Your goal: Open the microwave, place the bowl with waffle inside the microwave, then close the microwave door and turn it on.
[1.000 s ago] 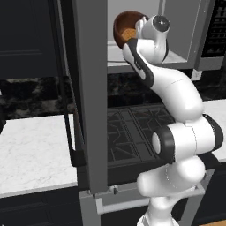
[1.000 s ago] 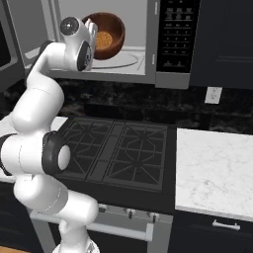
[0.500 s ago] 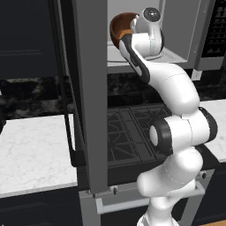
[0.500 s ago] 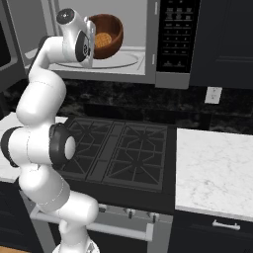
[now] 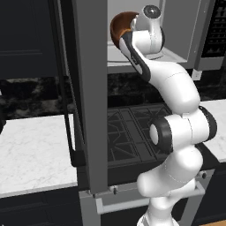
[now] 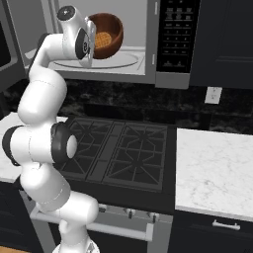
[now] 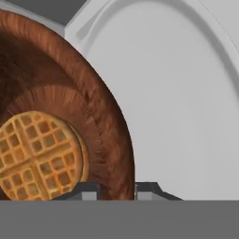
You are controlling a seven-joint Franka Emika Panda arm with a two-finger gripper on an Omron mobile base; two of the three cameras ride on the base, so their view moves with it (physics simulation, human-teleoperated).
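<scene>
The microwave door (image 5: 90,101) is seen swung wide open at the left, edge-on in the left base view, its dark bar handle hanging on the outer side. Next comes the bowl (image 6: 105,34), held tipped on its side at the mouth of the microwave (image 6: 143,42), above the pale round plate (image 6: 106,61) on the cavity floor. The waffle (image 7: 37,156) is seen resting on the bottom of the bowl. The tool (image 7: 116,190) is clamped on the bowl's rim, one fingertip inside and one outside. The black button panel (image 6: 178,37) is found at the right.
</scene>
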